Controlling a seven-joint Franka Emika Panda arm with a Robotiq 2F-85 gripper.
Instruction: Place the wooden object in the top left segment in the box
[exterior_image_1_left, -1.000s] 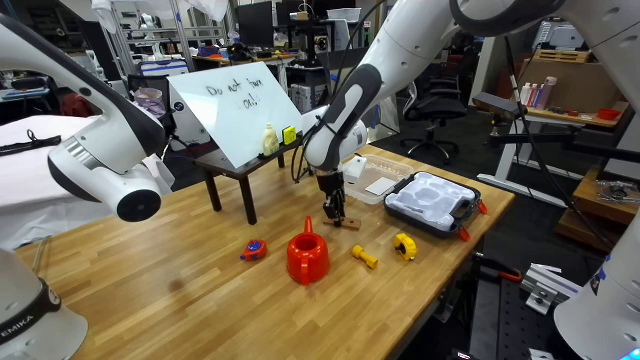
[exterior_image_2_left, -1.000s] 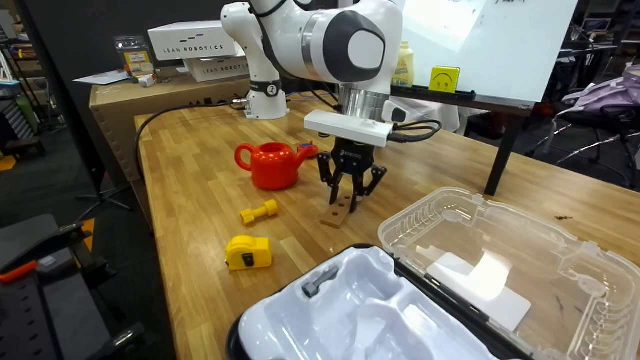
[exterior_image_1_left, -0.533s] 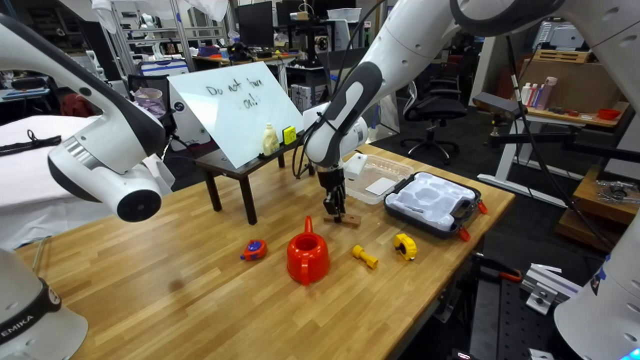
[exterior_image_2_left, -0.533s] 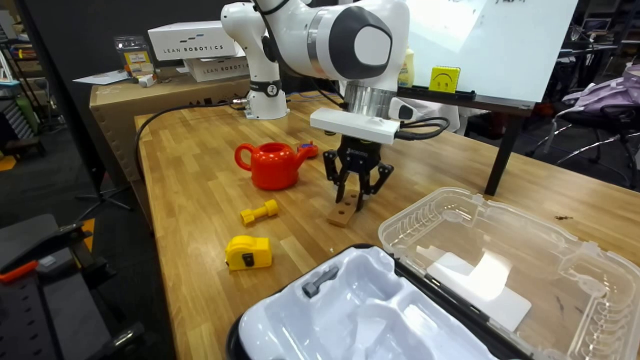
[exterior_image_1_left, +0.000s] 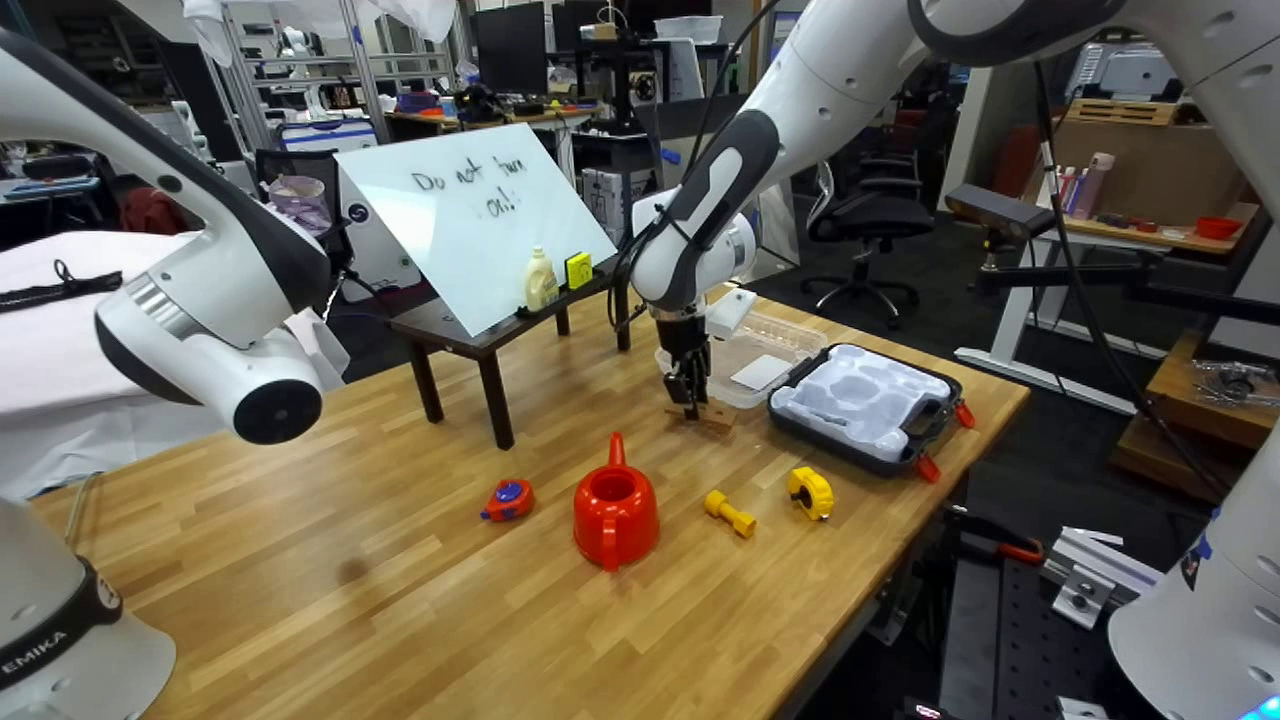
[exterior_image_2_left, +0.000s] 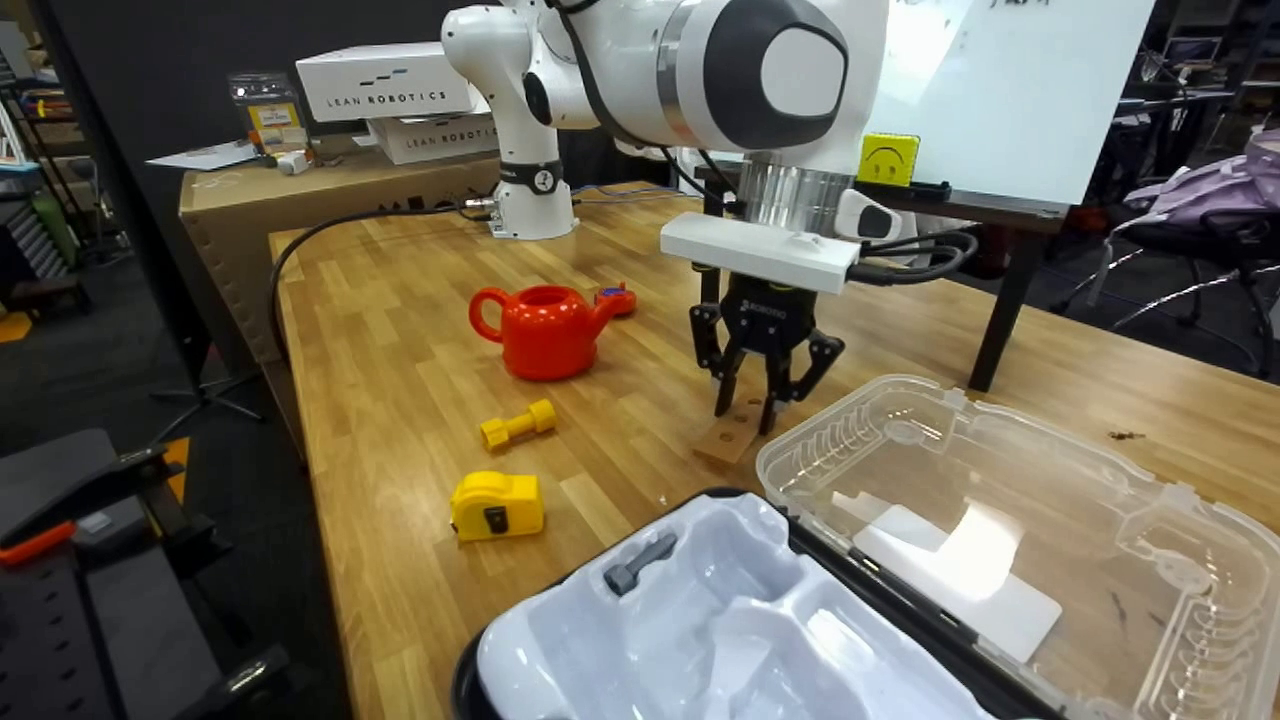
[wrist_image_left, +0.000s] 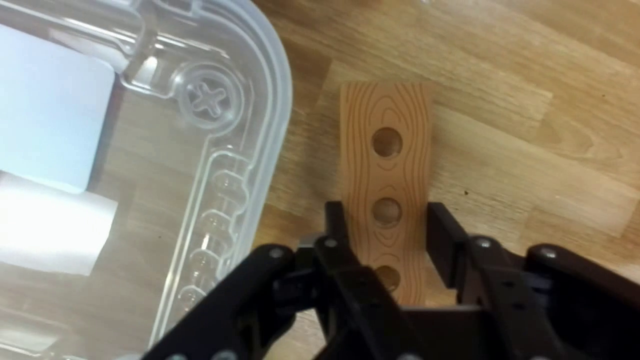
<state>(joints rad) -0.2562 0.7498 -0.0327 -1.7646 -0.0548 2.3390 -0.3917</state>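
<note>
- The block (wrist_image_left: 387, 177) is pinched along its long sides by the gripper (wrist_image_left: 386, 217), one end hidden behind it in the wrist view.
- Whether it touches the table (exterior_image_1_left: 420, 600) or hangs just above — hard to tell.
- Near it, the tray (wrist_image_left: 277, 115), cut off in the wrist view.
- The box (exterior_image_2_left: 620, 640) — apart from the block — is cropped in an exterior view.

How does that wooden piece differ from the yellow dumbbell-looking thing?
The wooden piece is brown with a grain pattern; the yellow dumbbell is one plain colour. The wooden piece is a flat bar with round holes, while the yellow dumbbell has a slim middle between thicker ends. The claw grips the wooden piece; the yellow dumbbell lies loose on the table. Both are outside the black-rimmed box.
</note>
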